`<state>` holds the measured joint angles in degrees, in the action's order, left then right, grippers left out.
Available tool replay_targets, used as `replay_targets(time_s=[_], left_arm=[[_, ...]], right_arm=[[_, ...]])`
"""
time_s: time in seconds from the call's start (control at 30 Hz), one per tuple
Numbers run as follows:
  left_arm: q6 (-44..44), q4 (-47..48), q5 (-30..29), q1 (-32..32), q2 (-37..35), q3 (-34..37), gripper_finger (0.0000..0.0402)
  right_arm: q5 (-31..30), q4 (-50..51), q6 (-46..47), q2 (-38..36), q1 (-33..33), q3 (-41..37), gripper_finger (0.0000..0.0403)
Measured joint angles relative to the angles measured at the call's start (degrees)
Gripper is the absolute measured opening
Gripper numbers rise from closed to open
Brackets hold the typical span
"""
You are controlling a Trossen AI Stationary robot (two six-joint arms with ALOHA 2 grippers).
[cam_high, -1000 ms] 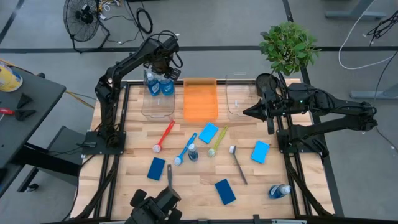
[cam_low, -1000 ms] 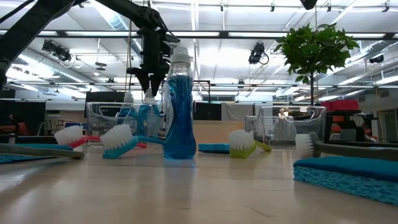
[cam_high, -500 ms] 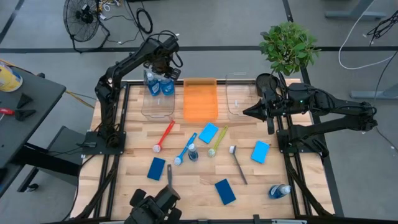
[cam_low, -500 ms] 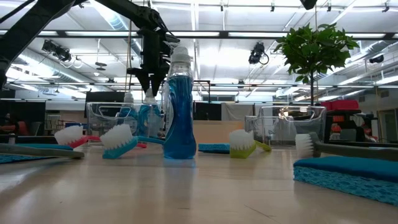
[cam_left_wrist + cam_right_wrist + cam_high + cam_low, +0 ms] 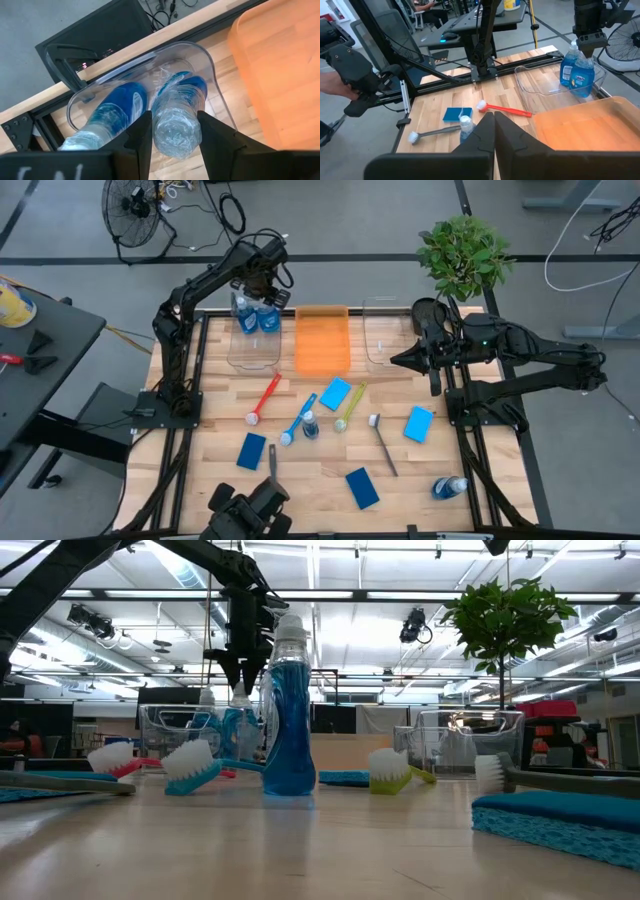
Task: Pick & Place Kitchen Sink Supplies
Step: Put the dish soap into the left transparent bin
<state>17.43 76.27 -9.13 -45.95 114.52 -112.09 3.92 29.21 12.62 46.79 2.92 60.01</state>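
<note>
I am holding the left gripper (image 5: 172, 131) over the clear plastic bin (image 5: 252, 340), its fingers clasping the cap of a small clear bottle of blue liquid (image 5: 176, 114), standing it upright beside a matching bottle (image 5: 116, 109). The right gripper (image 5: 434, 383), fingers pressed together and empty, is waiting beside the second clear bin (image 5: 372, 330).

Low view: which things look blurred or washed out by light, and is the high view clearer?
Low view: the near blue sponge and table foreground are soft; ceiling lights glare behind the standing bottle. High view: evenly lit, brushes and sponges sharp.
</note>
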Motion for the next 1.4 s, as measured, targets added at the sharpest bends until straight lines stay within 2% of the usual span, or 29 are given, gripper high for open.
replay_targets(time_s=[0.67,0.93,1.23,1.4], left_arm=[[-0.24,-0.07,0.41,0.38,2.45,0.02,0.0134],[-1.15,-0.04,0.93,0.15,2.49,0.02,0.0147],[-1.76,-0.04,1.37,0.36,2.55,0.02,0.0175],[-2.23,-0.02,1.46,0.52,2.6,0.02,0.0209]], right_arm=[[0.11,0.0,1.9,0.02,-0.01,0.0,0.0006],[0.11,0.02,1.63,0.02,0.0,0.0,0.0006],[0.13,0.02,1.25,0.0,0.0,0.0,0.0007],[0.13,0.02,1.0,0.01,0.0,0.0,0.0007]])
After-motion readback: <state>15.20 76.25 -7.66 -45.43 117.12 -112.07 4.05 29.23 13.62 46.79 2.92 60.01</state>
